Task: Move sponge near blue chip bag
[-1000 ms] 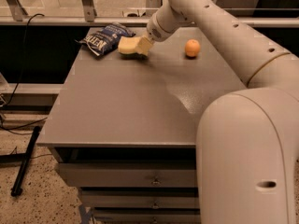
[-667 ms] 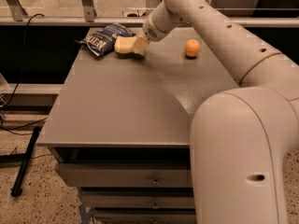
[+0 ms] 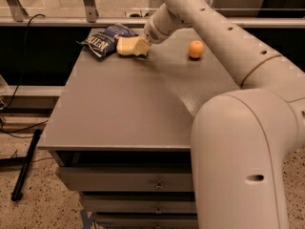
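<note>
The pale yellow sponge [image 3: 123, 46] is low over the far left part of the grey table [image 3: 119, 109], right beside the blue chip bag [image 3: 105, 39], and seems to touch the bag's right edge. The bag is dark blue with white lettering and lies flat at the table's far left corner. My gripper [image 3: 138, 46] reaches in from the right at the end of the white arm and is opening at the sponge's right end. Its fingers are largely hidden by the sponge and the wrist.
A small round orange fruit [image 3: 196, 49] sits on the table to the right of the gripper. My large white arm covers the right side of the view. Drawers [image 3: 143, 180] sit under the tabletop. A black cable [image 3: 19, 56] and a rod are on the floor at the left.
The gripper has barely moved but is now opening at the sponge, which was already right beside the blue chip bag. The bag and the orange have not moved.
</note>
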You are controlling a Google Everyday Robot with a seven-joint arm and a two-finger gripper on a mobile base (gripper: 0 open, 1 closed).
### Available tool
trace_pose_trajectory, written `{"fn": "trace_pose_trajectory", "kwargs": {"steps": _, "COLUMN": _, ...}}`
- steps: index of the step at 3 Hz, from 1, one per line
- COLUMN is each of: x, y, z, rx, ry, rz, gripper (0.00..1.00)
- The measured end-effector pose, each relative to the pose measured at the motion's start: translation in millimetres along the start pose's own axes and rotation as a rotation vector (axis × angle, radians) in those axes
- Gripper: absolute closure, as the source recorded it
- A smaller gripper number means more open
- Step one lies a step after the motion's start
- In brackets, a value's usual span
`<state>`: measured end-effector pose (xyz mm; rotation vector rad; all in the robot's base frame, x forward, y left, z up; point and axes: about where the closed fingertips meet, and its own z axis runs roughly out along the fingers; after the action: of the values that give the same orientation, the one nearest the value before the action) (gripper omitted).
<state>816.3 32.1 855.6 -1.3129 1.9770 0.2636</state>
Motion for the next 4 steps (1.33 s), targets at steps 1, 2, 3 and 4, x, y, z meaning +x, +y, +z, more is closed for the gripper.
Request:
{"fn": "trace_pose_trajectory", "kwargs": {"steps": 1, "x": -4.3, "y": 1.7, "z": -2.4, "rx": -0.003, "ry": -0.023, "rz": -0.003, "gripper": 0.00}}
{"fn": "trace_pose_trajectory", "kwargs": {"steps": 2, "x": -8.2, "y": 3.6, "z": -15.6, "rx": -0.007, "ry": -0.086, "rz": 0.005, "gripper": 0.00}}
{"fn": "trace_pose_trajectory", "kwargs": {"steps": 3, "x": 10.4, "y": 0.2, "z": -45.0, "rx": -0.010, "ry": -0.185, "rz": 0.055, "gripper": 0.00}}
{"fn": "trace_pose_trajectory", "kwargs": {"steps": 4, "x": 48.8, "y": -14.6, "z": -101.3, "rx": 0.032, "ry": -0.249, "rz": 0.081, "gripper": 0.00}}
